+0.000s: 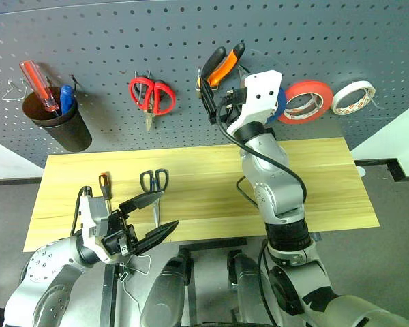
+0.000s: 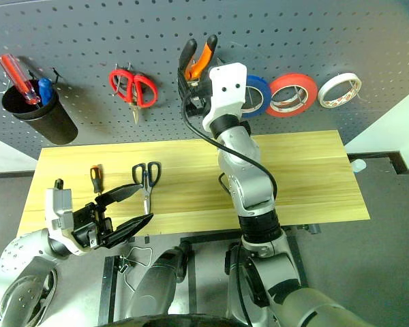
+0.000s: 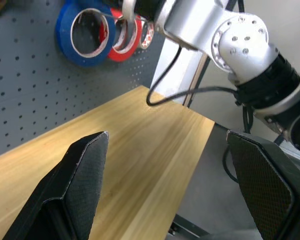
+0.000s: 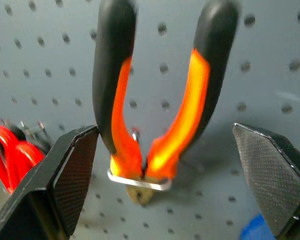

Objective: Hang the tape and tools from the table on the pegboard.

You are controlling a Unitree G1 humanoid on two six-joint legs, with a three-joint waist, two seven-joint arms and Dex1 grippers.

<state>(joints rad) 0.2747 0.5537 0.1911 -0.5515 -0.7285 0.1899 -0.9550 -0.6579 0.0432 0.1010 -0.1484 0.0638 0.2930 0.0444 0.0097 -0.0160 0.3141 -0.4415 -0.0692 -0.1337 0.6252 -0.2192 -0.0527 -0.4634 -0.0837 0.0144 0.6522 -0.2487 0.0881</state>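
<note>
Orange-and-black pliers (image 4: pixel 155 115) on pegboard (image 1: pixel 123 41), right gripper (image 4: pixel 165 175) wide apart

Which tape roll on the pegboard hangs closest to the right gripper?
The blue tape, leftmost of the three rolls on the pegboard, right beside the right gripper; the red-orange roll and white roll hang farther right.

Long light-wood table (image 1: pixel 327 184) across mid frame, dark grey perforated pegboard (image 1: pixel 123 41) behind, filling upper frame. On pegboard, left to right: black cup (image 1: pixel 58 122) holding red screwdriver (image 1: pixel 39 85) and blue screwdriver (image 1: pixel 66 99); red-handled scissors (image 1: pixel 151 95); orange-and-black pliers (image 1: pixel 221 66), top centre; flat blue tape roll (image 2: pixel 253 95); red-orange tape roll (image 1: pixel 305 102); small white tape roll (image 1: pixel 353 97), upper right. On table, left part: small orange-handled screwdriver (image 1: pixel 105 185), dark-handled scissors (image 1: pixel 154 184) just right of it.
</note>
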